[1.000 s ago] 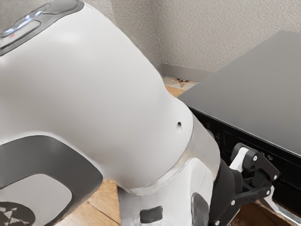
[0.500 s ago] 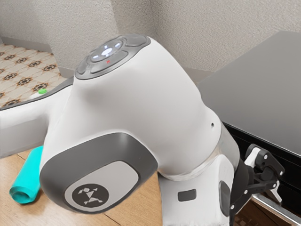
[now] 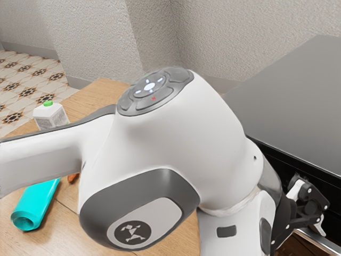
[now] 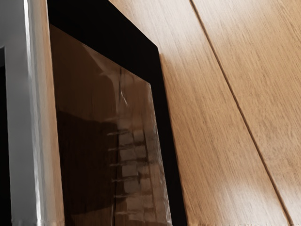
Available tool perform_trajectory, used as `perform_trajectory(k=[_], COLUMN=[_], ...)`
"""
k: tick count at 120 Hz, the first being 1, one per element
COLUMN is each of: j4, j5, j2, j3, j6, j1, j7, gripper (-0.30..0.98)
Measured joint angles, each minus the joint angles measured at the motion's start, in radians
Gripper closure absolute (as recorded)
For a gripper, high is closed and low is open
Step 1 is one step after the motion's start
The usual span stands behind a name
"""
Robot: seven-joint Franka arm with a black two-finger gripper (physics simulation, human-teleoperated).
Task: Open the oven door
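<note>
From my seat, reading the exterior view as a clock face, I have the gripper (image 3: 315,211) out at four o'clock, close to the front of the oven (image 3: 298,106), whose flat grey top spreads around three o'clock. The shiny handle (image 3: 321,239) of the oven door (image 4: 169,127) passes near the gripper, toward its six o'clock side; I cannot tell whether they touch. I also can't tell how far open the jaws stand, or whether they have hold of anything. My arm (image 3: 176,144) comes in from nine o'clock and bends down toward four. On the wrist camera I get the handle running along the door, with the brown glass (image 4: 89,136) beside it inside a black border, and the wooden counter (image 4: 225,155) beyond the door's edge. A dark shadow and a column of pale, squarish reflections lie on the glass. I can't judge from here whether the door is shut or ajar. Over at eight o'clock in the exterior view, a turquoise container (image 3: 36,205) lies on the counter, and at nine a white jug (image 3: 50,117) with a green cap stands upright behind my arm. Between those two directions, a small orange thing (image 3: 73,178) peeks out, partly hidden by the arm.
</note>
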Motion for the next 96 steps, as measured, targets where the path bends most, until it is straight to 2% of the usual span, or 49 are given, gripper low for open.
perform_trajectory(k=[12,18,19,24,28,30,32,34,38,42,43,46,50,53,58,66,76,96], j4=[-0.022,-0.092,-0.133,-0.324,-0.456,-0.467,-0.415,-0.289,0.125,0.512,0.593,0.77,0.88,0.897,0.899,0.857,0.695,0.643], j5=[0.0,0.0,0.0,0.0,-0.001,-0.002,-0.003,0.001,0.04,0.085,0.095,0.12,0.135,0.136,0.13,0.08,0.045,0.014], j2=[-0.006,-0.069,-0.119,-0.407,-0.721,-0.861,-0.959,-0.999,-0.844,-0.561,-0.478,-0.281,-0.103,0.006,0.15,0.266,0.306,0.314], j3=[0.007,0.008,0.008,0.007,0.016,0.02,0.022,0.022,0.025,0.047,0.076,0.174,0.327,0.43,0.541,0.679,0.728,0.745], j6=[0.01,0.015,0.014,-0.005,-0.068,-0.112,-0.157,-0.202,-0.292,-0.373,-0.394,-0.456,-0.537,-0.574,-0.624,-0.685,-0.704,-0.722], j1=[0.003,0.004,0.007,-0.005,-0.03,-0.043,-0.053,-0.052,-0.01,0.039,0.049,0.072,0.086,0.093,0.105,0.098,0.101,0.087], j7=[0.006,0.009,0.01,0.012,0.013,0.013,0.011,0.007,0.001,-0.008,-0.013,-0.038,-0.092,-0.131,-0.197,-0.298,-0.409,-0.595], gripper=[-0.01,0.03,0.07,0.07,0.06,0.05,0.04,0.04,0.03,0.03,0.02,0.02,0.02,0.02,0.01,0.01,0.01,0.0])
